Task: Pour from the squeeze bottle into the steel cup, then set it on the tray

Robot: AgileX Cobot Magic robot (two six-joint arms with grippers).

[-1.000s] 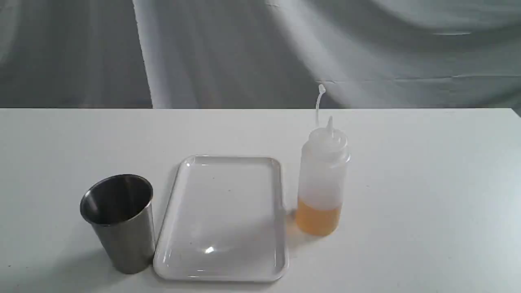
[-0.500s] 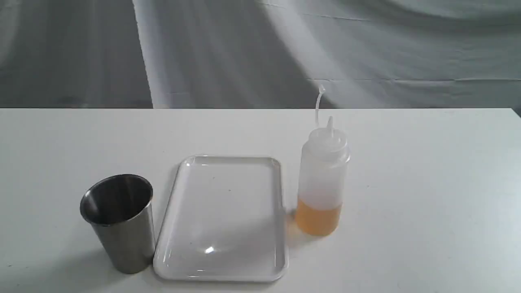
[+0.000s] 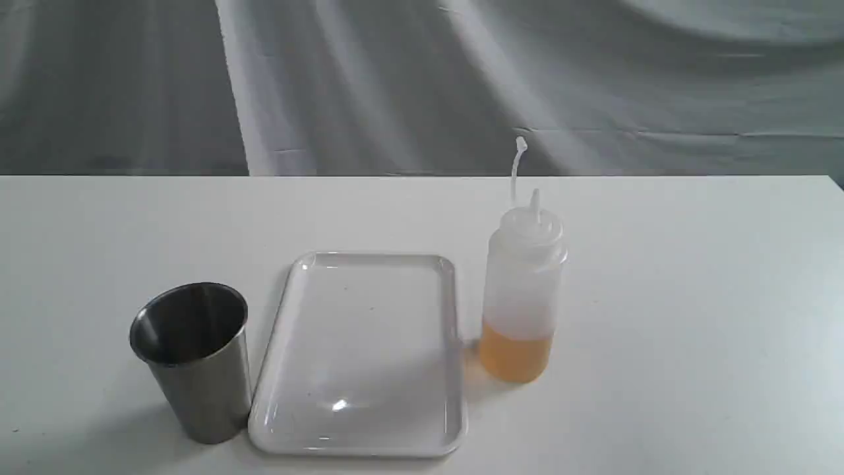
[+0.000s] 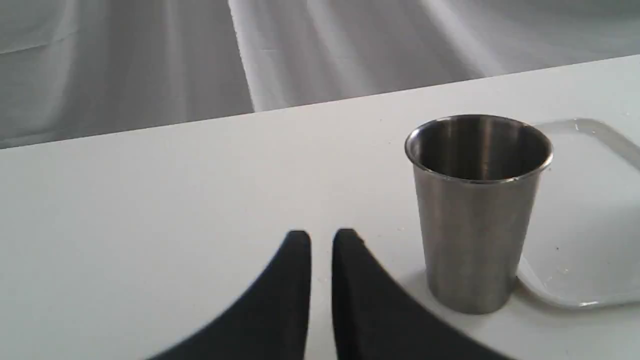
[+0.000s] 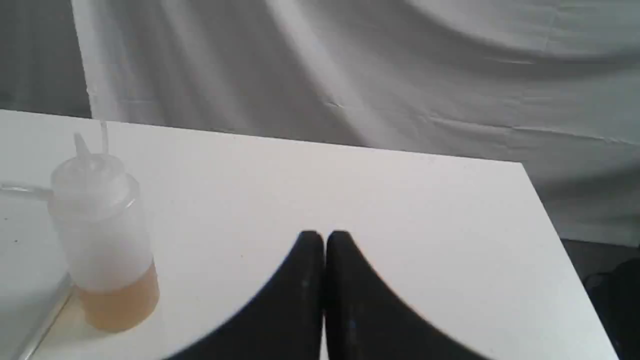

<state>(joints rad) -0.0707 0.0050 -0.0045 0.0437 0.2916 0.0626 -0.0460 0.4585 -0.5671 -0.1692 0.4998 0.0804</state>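
Observation:
The squeeze bottle [image 3: 522, 290] stands upright just right of the tray [image 3: 359, 353], amber liquid filling its bottom part, cap strap sticking up. The steel cup [image 3: 192, 359] stands upright at the tray's left edge. Neither gripper appears in the exterior view. In the left wrist view my left gripper [image 4: 321, 236] is shut and empty, short of the steel cup [image 4: 477, 207]. The right wrist view has my right gripper [image 5: 324, 236] shut and empty, well apart from the squeeze bottle [image 5: 102, 235].
A white table [image 3: 692, 297] carries everything, with a grey draped cloth behind it. The table's right edge and corner [image 5: 522, 165] appear in the right wrist view, with dark floor beyond.

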